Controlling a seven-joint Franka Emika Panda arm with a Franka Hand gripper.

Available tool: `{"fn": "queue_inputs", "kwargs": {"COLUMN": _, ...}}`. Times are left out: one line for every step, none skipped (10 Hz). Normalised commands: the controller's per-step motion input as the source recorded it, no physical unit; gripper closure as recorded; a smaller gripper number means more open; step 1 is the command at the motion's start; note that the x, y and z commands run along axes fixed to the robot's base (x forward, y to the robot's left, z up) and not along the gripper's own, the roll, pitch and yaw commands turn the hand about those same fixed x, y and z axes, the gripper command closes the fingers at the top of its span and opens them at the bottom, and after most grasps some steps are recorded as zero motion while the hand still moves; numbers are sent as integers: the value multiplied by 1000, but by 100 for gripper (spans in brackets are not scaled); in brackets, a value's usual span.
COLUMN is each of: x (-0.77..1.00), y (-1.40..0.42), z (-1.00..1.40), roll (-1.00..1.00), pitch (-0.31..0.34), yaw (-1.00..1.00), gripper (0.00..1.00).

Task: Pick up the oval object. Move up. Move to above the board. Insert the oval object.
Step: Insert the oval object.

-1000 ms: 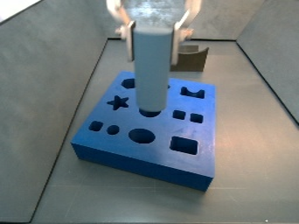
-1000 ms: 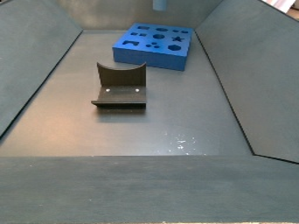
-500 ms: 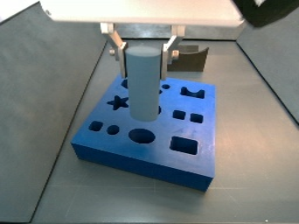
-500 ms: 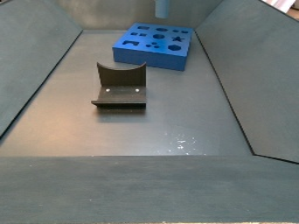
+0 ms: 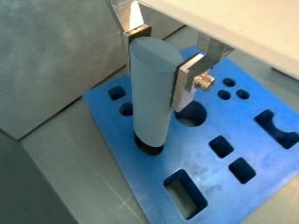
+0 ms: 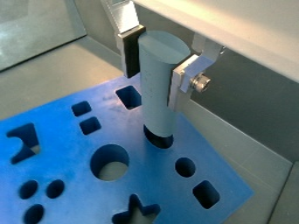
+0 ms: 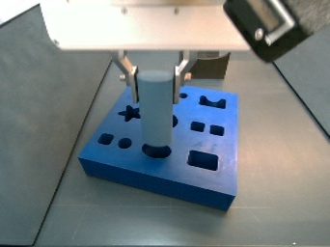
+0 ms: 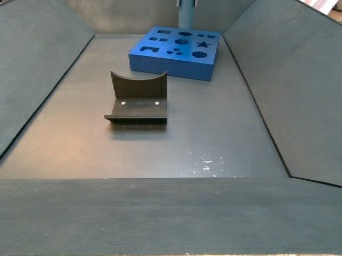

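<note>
The oval object (image 5: 152, 96) is a tall pale blue-grey peg, standing upright between the fingers in both wrist views (image 6: 159, 87). My gripper (image 5: 163, 66) is shut on its upper part, a silver plate on each side. The peg's lower end is just above a dark rounded cutout of the blue board (image 5: 198, 188). In a side view the gripper (image 7: 154, 85) holds the peg (image 7: 154, 111) over the board's (image 7: 129, 169) front middle. In a side view the board (image 8: 160, 65) lies far back, and the peg (image 8: 186, 12) shows just above it.
The dark fixture (image 8: 138, 97) stands on the grey floor in front of the board; it is partly hidden behind the gripper in a side view (image 7: 214, 64). Sloping grey walls (image 8: 40, 90) close in the floor. Other cutouts, such as a star (image 7: 129, 113), lie around the peg.
My gripper has moved down with the peg. The peg's lower end has dropped to just above the cutout.
</note>
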Motion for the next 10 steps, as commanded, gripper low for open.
{"fn": "queue_inputs", "kwargs": {"x": 0, "y": -137, "z": -177, "roll": 0, "pitch": -100, "yaw": 163, "gripper": 100}}
{"fn": "queue_inputs", "kwargs": {"x": 0, "y": -46, "z": -69, "roll": 0, "pitch": -73, "yaw": 0, "gripper": 100}}
{"fn": "queue_inputs", "kwargs": {"x": 0, "y": -17, "z": -100, "roll": 0, "pitch": -76, "yaw": 0, "gripper": 100}}
{"fn": "queue_inputs", "kwargs": {"x": 0, "y": -14, "z": -203, "roll": 43, "pitch": -90, "yaw": 0, "gripper": 100}}
{"fn": "queue_inputs", "kwargs": {"x": 131, "y": -17, "z": -169, "roll": 36, "pitch": -97, "yaw": -123, "gripper": 100}}
{"fn": "queue_inputs", "kwargs": {"x": 191, "y": 0, "z": -103, "roll": 0, "pitch": -73, "yaw": -291, "gripper": 100}}
{"fn": "queue_inputs", "kwargs": {"x": 40, "y": 0, "z": 0, "roll": 0, "pitch": -26, "yaw": -171, "gripper": 100}}
{"fn": "queue_inputs", "kwargs": {"x": 0, "y": 0, "z": 0, "roll": 0, "pitch": 0, "yaw": -17, "gripper": 100}}
{"fn": "queue_inputs", "kwargs": {"x": 0, "y": 97, "z": 0, "roll": 0, "pitch": 0, "yaw": 0, "gripper": 100}}
{"fn": "queue_inputs", "kwargs": {"x": 11, "y": 131, "z": 0, "roll": -60, "pitch": -3, "yaw": -80, "gripper": 100}}
